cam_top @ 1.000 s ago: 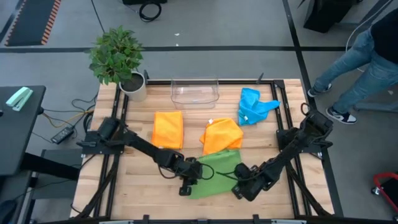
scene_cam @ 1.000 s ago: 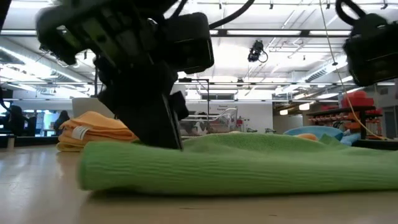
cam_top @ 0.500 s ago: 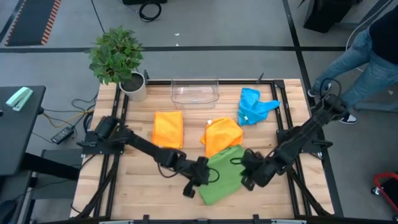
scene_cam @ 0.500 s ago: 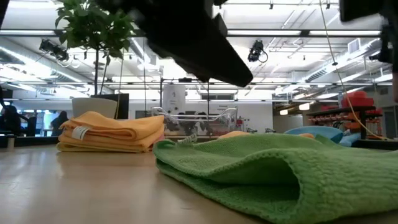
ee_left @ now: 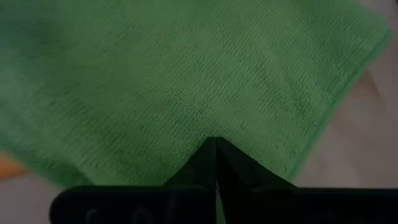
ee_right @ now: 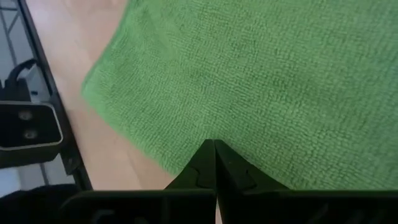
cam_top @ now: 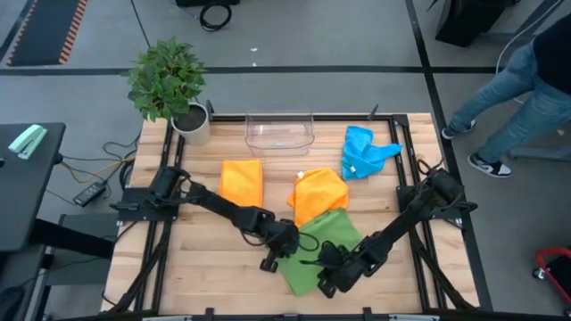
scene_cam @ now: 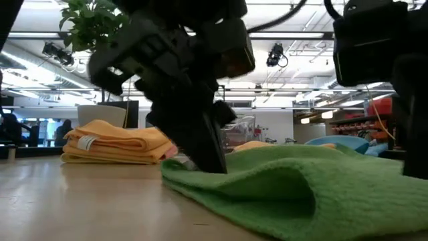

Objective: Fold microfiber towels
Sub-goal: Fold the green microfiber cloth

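Observation:
A green towel lies folded and slantwise on the near middle of the table, also seen in the low view. My left gripper is shut at its left edge, and my right gripper is shut at its near end. In each wrist view the closed fingertips, left and right, end on green cloth. A folded orange towel lies flat behind. A second orange towel and a crumpled blue one lie farther back. My left gripper meets the green towel near its left edge, slanting down from the table's left. The closed fingertips hide whether one layer or several is pinched. The towel lies on the table around them. My right gripper meets the towel's near end, close to an edge, slanting down from the right. Its shut fingertips cover the place of contact. The cloth beside them bulges up in a hollow fold.
A clear plastic bin stands at the far edge, with a potted plant at the far left corner. A person's legs show beyond the table's right side. Bare wood lies left of the green towel.
My right gripper swung out toward the far right, then came back toward the near edge and leftward. The green towel has turned a little, from lying nearly square to the table to lying slantwise. My left gripper has stayed near the towel's left edge.

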### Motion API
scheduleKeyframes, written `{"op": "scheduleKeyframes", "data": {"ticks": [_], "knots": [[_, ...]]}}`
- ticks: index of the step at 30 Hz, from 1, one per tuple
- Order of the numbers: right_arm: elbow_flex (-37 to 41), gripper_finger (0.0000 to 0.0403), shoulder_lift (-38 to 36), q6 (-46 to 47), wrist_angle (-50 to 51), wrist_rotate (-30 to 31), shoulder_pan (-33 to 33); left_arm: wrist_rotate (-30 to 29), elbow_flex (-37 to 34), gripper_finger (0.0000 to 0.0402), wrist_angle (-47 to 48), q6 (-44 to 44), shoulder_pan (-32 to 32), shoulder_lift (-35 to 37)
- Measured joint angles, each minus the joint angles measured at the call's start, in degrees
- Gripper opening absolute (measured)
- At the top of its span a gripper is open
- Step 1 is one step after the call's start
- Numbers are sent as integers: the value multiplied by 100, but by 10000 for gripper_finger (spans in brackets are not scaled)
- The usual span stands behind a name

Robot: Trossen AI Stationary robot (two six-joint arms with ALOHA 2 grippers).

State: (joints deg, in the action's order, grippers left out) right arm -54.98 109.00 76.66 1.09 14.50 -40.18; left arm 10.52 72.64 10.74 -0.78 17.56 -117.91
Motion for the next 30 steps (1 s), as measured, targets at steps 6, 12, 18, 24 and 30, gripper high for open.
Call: {"op": "scheduleKeyframes", "data": {"ticks": [6, 12, 18, 24, 30], "knots": [[-30, 0, -7, -141, 391, -507, -194, 108, 24, 15, -422, -635, 469, -154], [30, 0, -690, -615, 1401, -911, -542, 145, 253, 12, -1095, -241, 1026, -190], [6, 6, -1587, -1333, 1270, -414, -690, -152, 771, 12, -606, 786, 783, -39], [2, 40, -1402, -2213, 500, -192, -1261, -106, 1182, 36, 426, 1611, 582, 77], [-435, 94, -600, -3293, 202, 91, -1679, 220, 931, 76, 738, 3750, 851, 47]]}}
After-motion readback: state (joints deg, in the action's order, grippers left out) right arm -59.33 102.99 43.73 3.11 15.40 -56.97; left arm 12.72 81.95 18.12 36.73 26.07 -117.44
